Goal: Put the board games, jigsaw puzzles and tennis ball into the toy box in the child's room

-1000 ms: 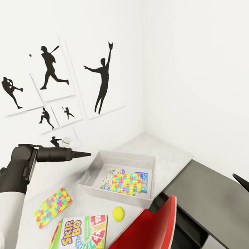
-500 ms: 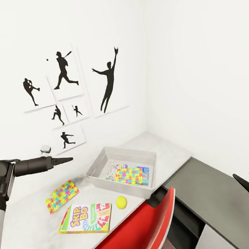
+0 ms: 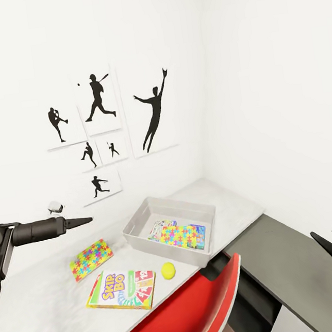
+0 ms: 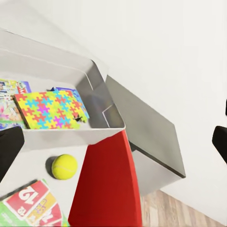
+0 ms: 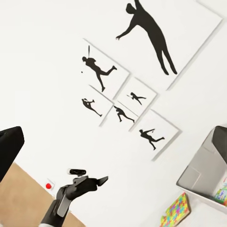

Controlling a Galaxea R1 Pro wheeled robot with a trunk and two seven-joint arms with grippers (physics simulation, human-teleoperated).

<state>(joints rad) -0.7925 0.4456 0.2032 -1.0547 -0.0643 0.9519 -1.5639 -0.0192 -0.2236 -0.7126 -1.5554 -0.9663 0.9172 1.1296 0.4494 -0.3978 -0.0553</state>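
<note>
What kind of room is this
Most likely a child's bedroom or playroom: baseball-player silhouette pictures hang on the white wall, and a pale desk holds a Skip-Bo game, a jigsaw puzzle and a toy tray.

Light-grey tray (image 3: 139, 225) near the pale grey-white desk's (image 3: 44, 316) back corner, holding a yellow, pink, blue and green jigsaw-patterned square (image 3: 181, 235) over blue and busy multicoloured print (image 3: 160, 228). Same jigsaw pattern on a second square (image 3: 91, 259). Green-bordered box (image 3: 121, 290), red patch, purple lettering. Yellow-green ball (image 3: 168, 270). Red chair (image 3: 194, 313). Dark-grey cabinet (image 3: 298, 269). Black silhouettes (image 3: 154, 113) on white.
</note>
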